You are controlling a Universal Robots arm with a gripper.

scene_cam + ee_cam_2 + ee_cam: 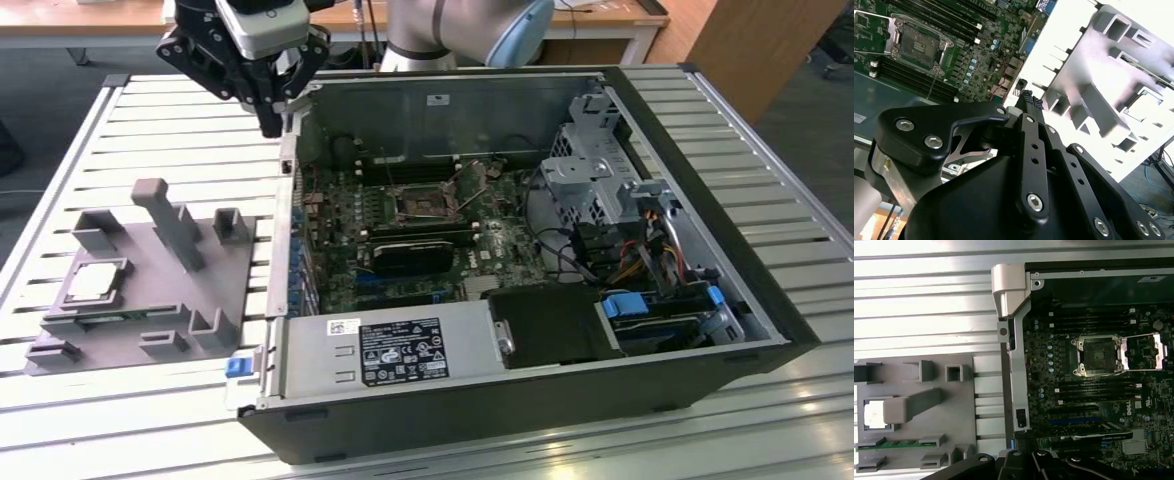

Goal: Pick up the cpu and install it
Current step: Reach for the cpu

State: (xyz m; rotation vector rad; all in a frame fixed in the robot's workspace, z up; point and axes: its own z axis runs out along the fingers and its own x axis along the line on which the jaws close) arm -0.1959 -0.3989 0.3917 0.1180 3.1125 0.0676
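One gripper (274, 118) hangs over the slatted surface (147, 130), just outside the corner of the open computer case (441, 110). Its fingers (1029, 107) are drawn together with nothing between them. The cpu (94, 283) lies flat in a recess of the gray fixture (160, 295) on the exterior view's left, well apart from the gripper, and it appears again in the first wrist view (874, 415). The cpu socket (430, 205) sits on the motherboard inside the case, and its load plate (1144, 352) appears swung aside. Several hazards can be judged from this layout. A tall post (167, 220) and lower blocks stand close around the recess, so a descent that is off line could strike them or jam a fingertip against the recess edge. The chip is thin and smooth, so a shallow or uneven grip could let it tilt or slip. The case wall stands between fixture and socket, and a low carry could clip it. A tilted or wrongly turned placement could damage the socket contacts.
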